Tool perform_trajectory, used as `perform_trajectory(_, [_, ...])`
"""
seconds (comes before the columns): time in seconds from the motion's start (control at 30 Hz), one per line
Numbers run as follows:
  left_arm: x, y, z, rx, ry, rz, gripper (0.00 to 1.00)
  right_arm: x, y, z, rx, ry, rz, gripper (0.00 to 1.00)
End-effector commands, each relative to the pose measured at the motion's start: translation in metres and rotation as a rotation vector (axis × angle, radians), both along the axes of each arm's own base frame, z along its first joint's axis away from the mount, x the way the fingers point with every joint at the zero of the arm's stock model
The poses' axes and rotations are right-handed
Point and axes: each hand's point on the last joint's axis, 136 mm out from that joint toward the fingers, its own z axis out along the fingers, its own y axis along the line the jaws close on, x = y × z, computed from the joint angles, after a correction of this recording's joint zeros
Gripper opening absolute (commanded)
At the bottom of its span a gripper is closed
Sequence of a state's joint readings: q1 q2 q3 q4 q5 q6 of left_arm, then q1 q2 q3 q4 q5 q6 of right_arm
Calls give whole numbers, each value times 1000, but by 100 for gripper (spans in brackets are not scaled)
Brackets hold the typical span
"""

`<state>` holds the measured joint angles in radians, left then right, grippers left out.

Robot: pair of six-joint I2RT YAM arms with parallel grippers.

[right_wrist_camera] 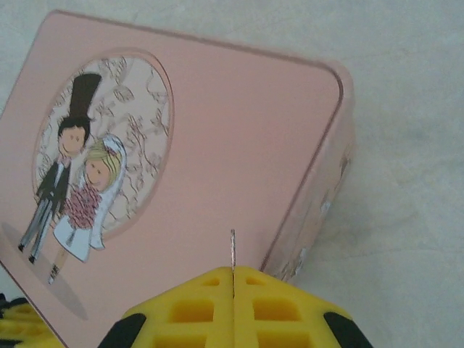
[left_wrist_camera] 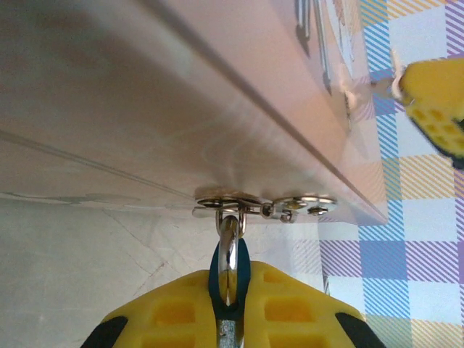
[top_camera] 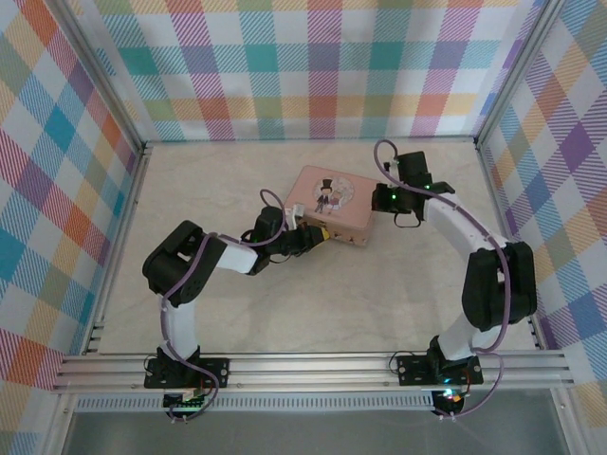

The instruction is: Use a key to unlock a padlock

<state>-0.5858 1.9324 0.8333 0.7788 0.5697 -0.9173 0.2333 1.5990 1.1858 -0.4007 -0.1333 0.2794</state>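
The padlock (left_wrist_camera: 229, 262) has a blue-teal body and a thin silvery shackle hooked through the metal hasp (left_wrist_camera: 230, 204) on the side of the pink tin (left_wrist_camera: 181, 87). My left gripper (left_wrist_camera: 229, 304) is shut on the padlock's body, at the tin's front side (top_camera: 318, 235). My right gripper (right_wrist_camera: 233, 279) is shut on the key (right_wrist_camera: 233, 250), whose thin blade pokes out edge-on between the yellow fingertips. It hovers over the lid of the tin (right_wrist_camera: 239, 130) near the right edge (top_camera: 384, 199).
The pink tin (top_camera: 327, 204) with cartoon figures on its lid lies mid-table on a pale marbled surface (top_camera: 313, 303). Plaid walls (top_camera: 313, 66) close in the back and both sides. An aluminium rail (top_camera: 313, 365) runs along the near edge.
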Motion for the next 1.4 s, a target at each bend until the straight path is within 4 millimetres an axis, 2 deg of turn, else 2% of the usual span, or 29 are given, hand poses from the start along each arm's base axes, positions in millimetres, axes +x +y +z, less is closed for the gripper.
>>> perform_trajectory(0.0, [2, -11, 48, -76, -52, -17, 8, -16, 18, 30, 151, -65, 75, 0])
perform_trajectory(0.2, [6, -17, 63, -94, -50, -19, 8, -63, 56, 66, 462, -149, 263, 0])
perform_trajectory(0.47, [14, -16, 70, -112, -54, 22, 8, -105, 71, 97, 657, -235, 408, 0])
perform_trajectory(0.67, [18, -19, 76, -127, -62, 35, 8, -122, 73, 114, 750, -277, 441, 0])
perform_trajectory(0.87, [18, -20, 81, -143, -63, 38, 9, -125, 74, 100, 801, -232, 404, 0])
perform_trajectory(1.23, [17, -22, 84, -168, -62, 21, 9, -117, 92, 39, 812, -70, 319, 0])
perform_trajectory(1.37, [17, -23, 85, -176, -59, 18, 9, -112, 102, 23, 822, -45, 319, 0])
